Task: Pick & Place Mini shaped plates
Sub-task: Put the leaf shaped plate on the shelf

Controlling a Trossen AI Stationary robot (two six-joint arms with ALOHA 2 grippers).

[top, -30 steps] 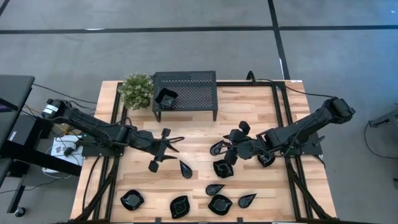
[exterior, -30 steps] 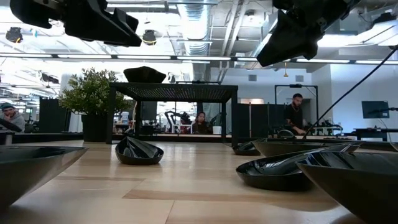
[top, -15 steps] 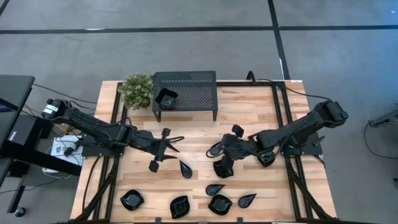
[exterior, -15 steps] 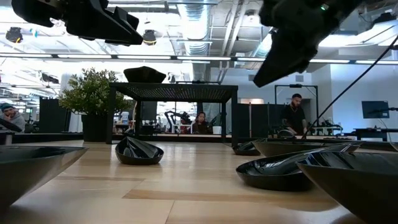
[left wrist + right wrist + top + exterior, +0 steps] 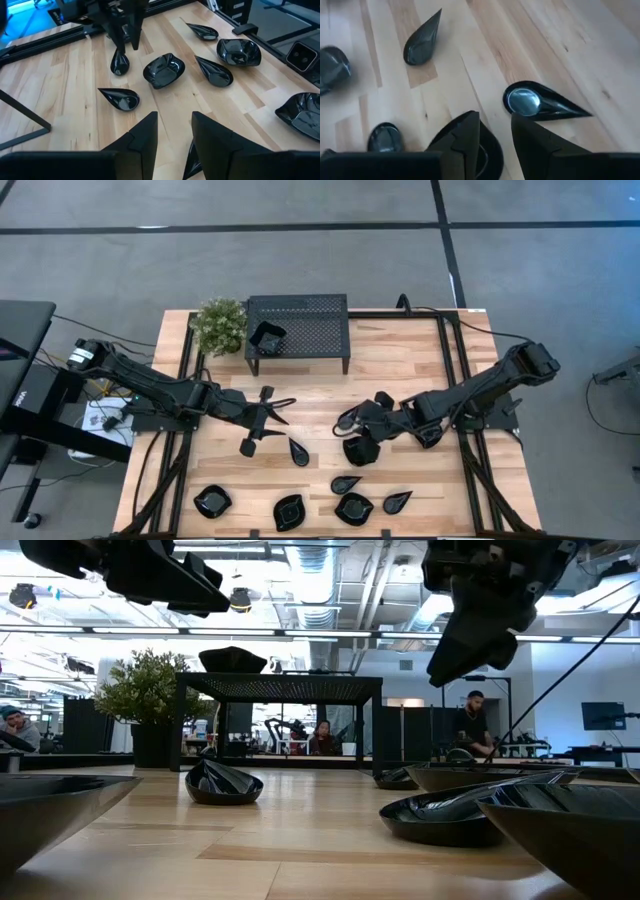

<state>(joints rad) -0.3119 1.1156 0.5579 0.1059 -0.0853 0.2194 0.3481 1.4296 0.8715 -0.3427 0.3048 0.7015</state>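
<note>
Hovering over bare wood left of centre, the left end effector [image 5: 262,420] has fingers spread, holding nothing. A teardrop plate [image 5: 298,451] lies beside it. The right end effector [image 5: 368,425], fingers parted, now sits above a round plate [image 5: 357,451], apparently not gripping it, having shifted slightly toward the table's near edge and down.

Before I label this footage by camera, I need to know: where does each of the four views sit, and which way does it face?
High view: overhead, looking straight down on the table; both arms show.
Low view: tabletop height, looking level past the plates toward the perforated stand; arms overhead.
Left wrist view: looks past the left gripper, fingers open, at plates.
Right wrist view: looks past the right gripper, fingers open, down at a teardrop plate.
Shared: the plant shows in the high and low views.
</note>
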